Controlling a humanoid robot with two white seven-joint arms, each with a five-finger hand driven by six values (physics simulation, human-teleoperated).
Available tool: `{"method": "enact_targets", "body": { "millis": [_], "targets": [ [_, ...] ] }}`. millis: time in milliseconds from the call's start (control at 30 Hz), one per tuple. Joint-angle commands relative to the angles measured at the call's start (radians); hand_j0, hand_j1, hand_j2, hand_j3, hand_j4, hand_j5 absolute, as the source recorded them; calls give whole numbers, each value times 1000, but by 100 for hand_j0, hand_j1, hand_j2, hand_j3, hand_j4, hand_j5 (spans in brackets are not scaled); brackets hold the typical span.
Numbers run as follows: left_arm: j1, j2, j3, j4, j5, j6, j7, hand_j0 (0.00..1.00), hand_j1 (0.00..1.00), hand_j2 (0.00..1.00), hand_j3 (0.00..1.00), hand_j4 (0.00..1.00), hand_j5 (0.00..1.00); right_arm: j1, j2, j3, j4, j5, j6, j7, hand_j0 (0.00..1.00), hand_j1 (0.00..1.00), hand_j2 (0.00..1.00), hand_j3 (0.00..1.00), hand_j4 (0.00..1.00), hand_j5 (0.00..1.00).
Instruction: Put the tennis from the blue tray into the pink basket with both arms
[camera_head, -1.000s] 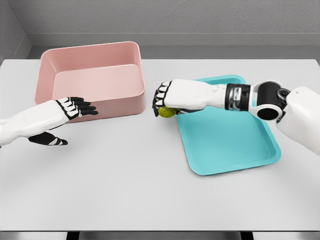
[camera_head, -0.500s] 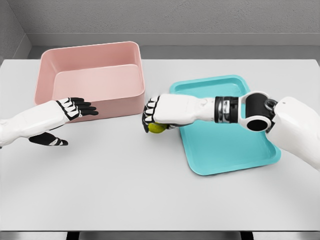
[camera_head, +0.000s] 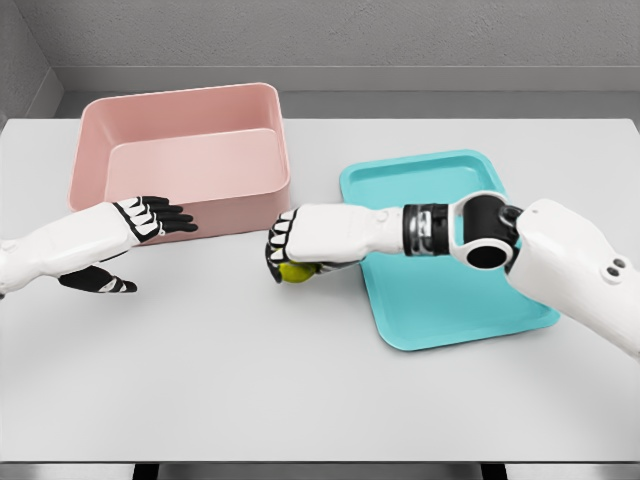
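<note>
The right hand (camera_head: 283, 258), fingers curled around the yellow ball (camera_head: 296, 271), has slid leftward off the blue tray (camera_head: 480, 300) over the last second and now hovers over bare worktop (camera_head: 300, 380), just left of the tray. The left hand (camera_head: 140, 235) waits open, unmoved, well left of the tray (a handover looks next). Beyond it, left of the tray, sits the pink basket (camera_head: 180, 215).
</note>
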Motion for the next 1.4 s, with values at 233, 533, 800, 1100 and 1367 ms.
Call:
{"method": "enact_targets", "body": {
  "millis": [233, 533, 800, 1100, 1367],
  "targets": [
    [0, 1, -1, 0, 6, 0, 0, 100, 100, 100, 100, 100, 100, 3, 46, 26, 37, -1, 2, 9, 49, 49, 49, 49, 49, 49],
    [0, -1, -1, 0, 6, 0, 1, 100, 100, 100, 100, 100, 100, -14, 46, 16, 46, -1, 2, 12, 70, 70, 70, 70, 70, 70],
    [0, -1, -3, 0, 6, 0, 1, 100, 100, 100, 100, 100, 100, -11, 58, 18, 57, 2, 2, 27, 74, 74, 74, 74, 74, 74],
    [0, -1, -4, 0, 8, 0, 1, 100, 100, 100, 100, 100, 100, -14, 55, 18, 75, 4, 2, 50, 91, 91, 91, 91, 91, 91],
    [0, -1, -4, -2, 9, 0, 3, 100, 100, 100, 100, 100, 100, -12, 58, 18, 78, 31, 2, 58, 98, 98, 98, 98, 98, 98]
  ]
}}
